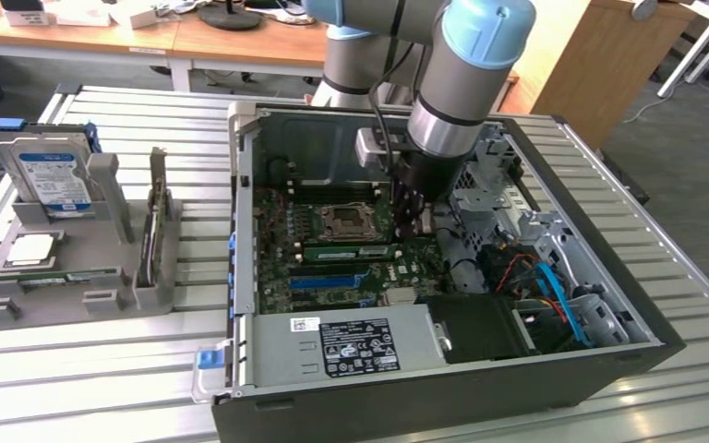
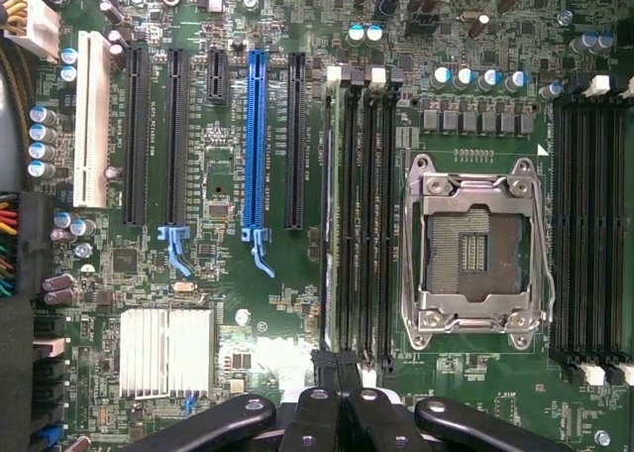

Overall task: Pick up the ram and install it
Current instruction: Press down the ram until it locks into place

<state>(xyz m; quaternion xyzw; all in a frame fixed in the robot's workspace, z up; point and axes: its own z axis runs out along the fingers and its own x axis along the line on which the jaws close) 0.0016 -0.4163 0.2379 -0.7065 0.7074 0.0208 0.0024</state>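
The ram point(image 1: 348, 251) is a narrow green stick with a white sticker. It stands on edge in a memory slot beside the empty processor socket point(image 1: 344, 221), inside the open computer case point(image 1: 601, 369). In the wrist view the ram point(image 2: 337, 214) appears edge-on in the slots next to the socket point(image 2: 475, 244). My gripper point(image 1: 412, 226) reaches down into the case and is shut. Its black fingertips point(image 2: 337, 365) meet over one end of the ram's top edge. I cannot tell whether they press on it.
A grey tray point(image 1: 71, 309) at the exterior view's left holds a hard drive point(image 1: 47, 175), a silver processor chip point(image 1: 32, 247) and another green stick point(image 1: 78, 275). Cables and drive cages point(image 1: 539, 268) crowd the case's right side. The power supply point(image 1: 342, 346) fills its front.
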